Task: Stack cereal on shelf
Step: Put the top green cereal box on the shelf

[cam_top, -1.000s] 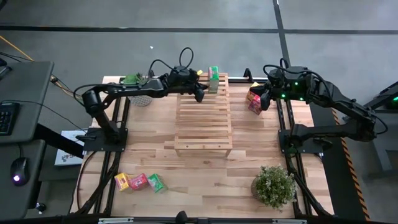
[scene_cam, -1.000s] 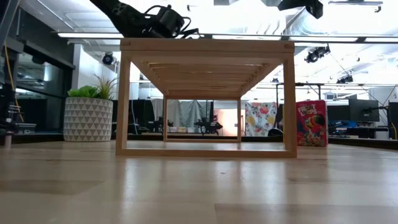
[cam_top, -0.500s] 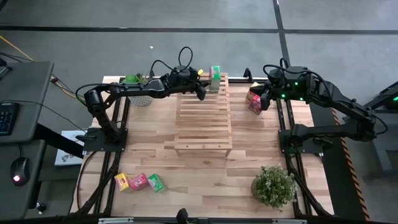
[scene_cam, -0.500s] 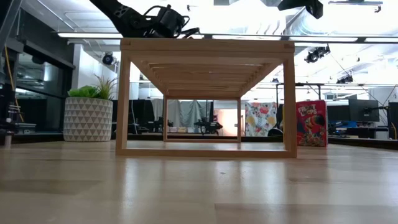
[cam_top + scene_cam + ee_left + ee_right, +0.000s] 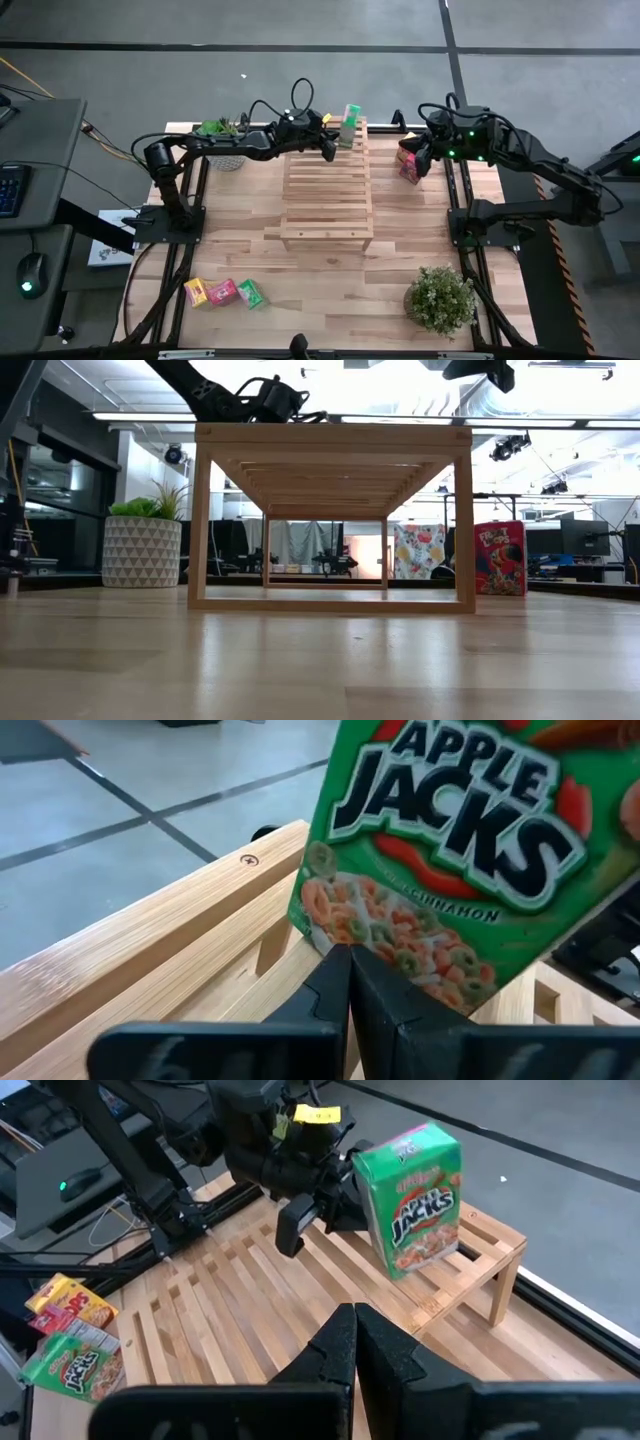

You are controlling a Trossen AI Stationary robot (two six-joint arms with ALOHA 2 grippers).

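High view, looking straight down on a light wooden tabletop (image 5: 320,290) with the slatted wooden shelf (image 5: 327,200) standing in its middle; everything else is placed from that shelf.

Nearest the camera-side edge, well in front of the shelf and toward the left arm's side, three small cereal boxes lie in a row: a yellow box (image 5: 196,292), a pink-red box (image 5: 222,292) and a green box (image 5: 250,294). In front of the shelf on the right arm's side stands a bushy potted plant (image 5: 440,298).

On the shelf's far end a second green box of cereal (image 5: 349,125) stands, tilted. The left gripper (image 5: 328,149) reaches over the shelf's far end with its fingers pressed together, their tips right at the box's lower edge, holding nothing.

Beside the shelf's far end on the right arm's side, the right gripper (image 5: 418,165) hangs with its fingers together and empty, next to a pink-red and yellow cluster of boxes (image 5: 407,160) on the tabletop. Off the shelf's far end on the left arm's side sits a leafy plant in a patterned pot (image 5: 222,140).
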